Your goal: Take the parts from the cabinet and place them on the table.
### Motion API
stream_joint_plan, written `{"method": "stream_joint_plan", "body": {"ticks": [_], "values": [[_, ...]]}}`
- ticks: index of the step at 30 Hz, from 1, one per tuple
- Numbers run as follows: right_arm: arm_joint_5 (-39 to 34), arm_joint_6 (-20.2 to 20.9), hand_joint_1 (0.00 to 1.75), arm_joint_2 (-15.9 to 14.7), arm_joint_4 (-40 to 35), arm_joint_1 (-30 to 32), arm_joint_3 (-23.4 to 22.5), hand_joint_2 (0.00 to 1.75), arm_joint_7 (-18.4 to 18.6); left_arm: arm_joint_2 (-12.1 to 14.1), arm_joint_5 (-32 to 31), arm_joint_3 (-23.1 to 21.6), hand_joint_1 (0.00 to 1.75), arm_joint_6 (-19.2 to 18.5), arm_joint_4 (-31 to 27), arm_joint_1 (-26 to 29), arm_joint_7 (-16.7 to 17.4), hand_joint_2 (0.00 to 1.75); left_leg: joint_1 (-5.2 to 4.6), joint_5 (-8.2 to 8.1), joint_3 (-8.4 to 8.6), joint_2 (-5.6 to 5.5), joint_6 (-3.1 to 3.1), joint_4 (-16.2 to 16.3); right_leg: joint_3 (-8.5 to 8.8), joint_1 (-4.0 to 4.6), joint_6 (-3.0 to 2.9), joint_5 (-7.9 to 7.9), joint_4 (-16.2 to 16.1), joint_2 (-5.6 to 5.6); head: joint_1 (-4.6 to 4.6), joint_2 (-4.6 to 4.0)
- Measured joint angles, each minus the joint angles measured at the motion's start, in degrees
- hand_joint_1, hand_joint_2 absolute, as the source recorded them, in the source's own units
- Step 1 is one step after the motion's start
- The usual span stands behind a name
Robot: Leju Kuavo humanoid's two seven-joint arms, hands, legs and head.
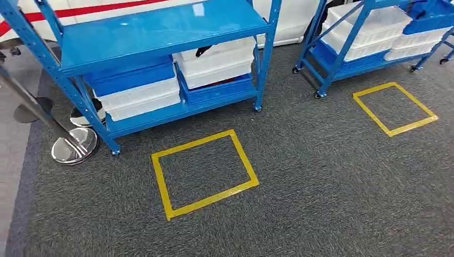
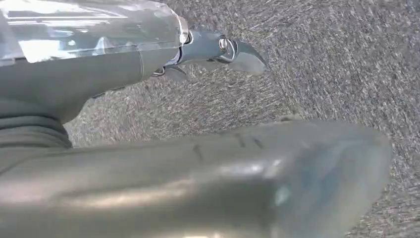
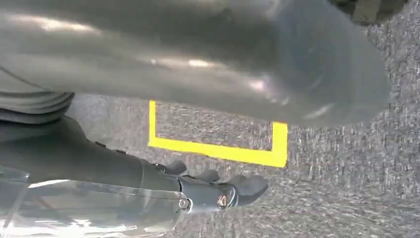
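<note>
Grey carpet [image 1: 332, 187], yellow square [image 1: 203, 172] before blue rack [image 1: 160, 32]. Bins [image 1: 140, 91] untouched. Left hand [image 2: 198, 148] and right hand [image 3: 198, 69] hanging, fingers spread, nothing held. Everything left.

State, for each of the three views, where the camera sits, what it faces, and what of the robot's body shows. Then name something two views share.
Head view: high on the body, looking forward and down at a blue rack holding bins, a second rack, and grey carpet; none of the body shows.
Left wrist view: behind the left robot hand, facing carpet.
Right wrist view: behind the right robot hand, facing carpet and a yellow square.
Shared: yellow floor tape shows in the head and right wrist views.
</note>
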Motion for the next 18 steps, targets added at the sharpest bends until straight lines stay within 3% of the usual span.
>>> {"method": "stream_joint_plan", "body": {"ticks": [1, 2, 4, 5, 6, 7, 9, 10, 11, 12, 14, 15, 16, 17, 18], "values": [[0.0, 0.0, 0.00, 0.0, 0.0, 0.1, -0.1, 0.00, 0.0, 0.0, -0.1, 0.0, 0.00, -0.1, 0.0, 0.1, 0.0, 0.00, 0.07, 0.07, -0.11, -0.69, -0.08, 0.1, -0.10, -0.19, 0.09, 0.65, 0.4, 0.00, 0.00, 0.00], [-0.2, 0.0, 0.00, 0.0, 0.0, 0.2, -0.2, 0.00, 0.1, 0.0, -0.1, 0.0, 0.00, -0.3, 0.0, 0.1, 0.0, 0.00, 0.13, 0.11, -0.15, -1.10, -0.16, 0.3, 1.01, -0.44, 0.18, 2.52, -1.8, 0.01, 0.00, 0.00], [-0.8, 0.1, 0.00, 0.0, 0.0, 0.1, -0.5, 0.00, 0.6, -0.1, 0.1, 0.0, 0.00, -0.8, 0.0, 0.2, -0.2, 0.00, 0.30, -0.11, -0.15, -2.03, -0.53, 0.6, 5.93, -0.93, 0.40, 7.99, -11.7, 0.22, 0.00, 0.00], [-1.0, 0.2, 0.00, 0.0, 0.0, 0.0, -0.8, 0.00, 0.8, -0.1, 0.2, 0.0, 0.00, -0.8, 0.0, 0.2, -0.4, 0.00, 0.28, -0.28, -0.32, -2.26, -0.94, 1.0, 7.76, -1.24, 0.53, 8.81, -16.0, 0.99, 0.00, 0.00], [-1.0, 0.4, 0.00, 0.0, 0.0, -0.1, -0.9, 0.00, 1.0, -0.1, 0.2, 0.0, 0.00, -0.8, 0.0, 0.1, -0.4, 0.00, -0.10, -0.66, -0.63, -2.48, -1.50, 1.5, 7.77, -0.69, 0.19, 8.27, -16.5, 1.47, 0.00, 0.00], [-1.0, 0.6, 0.00, 0.0, 0.0, -0.2, -1.1, 0.00, 1.0, -0.1, 0.2, 0.0, 0.00, -0.9, 0.0, 0.1, -0.5, 0.00, -0.08, -0.67, -0.70, -2.60, -1.80, 1.3, 7.57, -0.90, -0.42, 8.32, -16.4, 1.33, -0.02, 0.00], [-0.8, 1.0, 0.00, 0.0, 0.0, -0.3, -1.2, 0.00, 1.2, -0.1, 0.2, 0.0, 0.00, -0.9, 0.0, 0.2, -0.6, 0.00, 0.18, -0.62, -0.66, -2.83, -2.64, 0.9, 7.71, -0.39, -1.31, 8.21, -16.3, 1.12, -0.02, 0.00], [-0.8, 1.1, 0.00, 0.1, 0.0, -0.3, -1.2, 0.00, 1.2, -0.1, 0.2, 0.0, 0.00, -0.9, 0.0, 0.2, -0.7, 0.00, 0.27, -0.84, -0.63, -2.83, -3.03, 1.2, 7.96, -0.68, -1.87, 8.47, -16.7, 0.90, -0.02, 0.00], [-0.8, 1.1, 0.00, 0.1, 0.0, -0.2, -1.2, 0.00, 1.3, -0.1, 0.2, 0.0, 0.00, -0.9, 0.0, 0.3, -0.8, 0.00, 0.29, -1.43, -0.86, -1.24, -3.09, 2.4, 8.12, -0.70, -2.21, 8.53, -16.8, 0.67, 0.00, 0.00], [-0.7, 1.1, 0.00, 0.1, 0.0, -0.1, -1.2, 0.00, 1.4, -0.2, 0.3, 0.0, 0.00, -0.9, 0.0, 0.2, -0.9, 0.00, 0.27, -3.23, -2.26, 0.09, -3.18, 5.3, 8.16, -0.65, -2.60, 8.37, -16.8, 0.47, -0.04, 0.00], [-0.6, 1.1, 0.00, 0.1, 0.0, 0.0, -1.2, 0.00, 1.9, -0.2, 0.4, 0.0, 0.00, -0.9, 0.0, 0.0, -1.1, 0.00, 0.31, -7.64, -7.17, 0.78, -3.45, 14.9, 8.33, -0.34, -2.99, 8.11, -16.8, -0.04, -0.02, 0.00], [-0.5, 1.2, 0.00, 0.1, 0.0, 0.1, -1.2, 0.00, 2.0, -0.2, 0.4, 0.0, 0.00, -0.9, 0.0, 0.1, -1.2, 0.00, 0.30, -8.79, -9.40, 0.89, -3.49, 18.9, 8.44, -0.19, -3.06, 7.90, -16.8, -0.24, -0.04, 0.00], [-0.5, 1.2, 0.00, 0.1, 0.0, 0.1, -1.2, 0.00, 2.1, -0.2, 0.4, 0.0, 0.00, -0.9, 0.0, 0.2, -1.3, 0.00, 0.30, -8.42, -10.38, 0.92, -3.45, 20.2, 8.70, -0.05, -3.10, 7.67, -16.8, -0.38, -0.02, 0.00], [-0.5, 1.2, 0.00, 0.1, 0.0, 0.1, -1.2, 0.00, 2.2, -0.2, 0.4, 0.0, 0.00, -0.9, 0.0, 0.3, -1.4, 0.00, 0.27, -6.63, -9.89, 0.93, -3.22, 18.6, 9.12, 0.12, -3.07, 7.34, -16.8, -0.50, -0.02, 0.00], [-0.5, 1.2, 0.00, 0.1, 0.0, 0.1, -1.2, 0.00, 2.2, -0.2, 0.4, 0.0, 0.00, -0.9, 0.0, 0.4, -1.4, 0.00, 0.18, -4.01, -8.21, 0.96, -2.85, 14.9, 9.66, 0.23, -3.04, 6.97, -16.8, -0.58, -0.02, 0.00]]}}
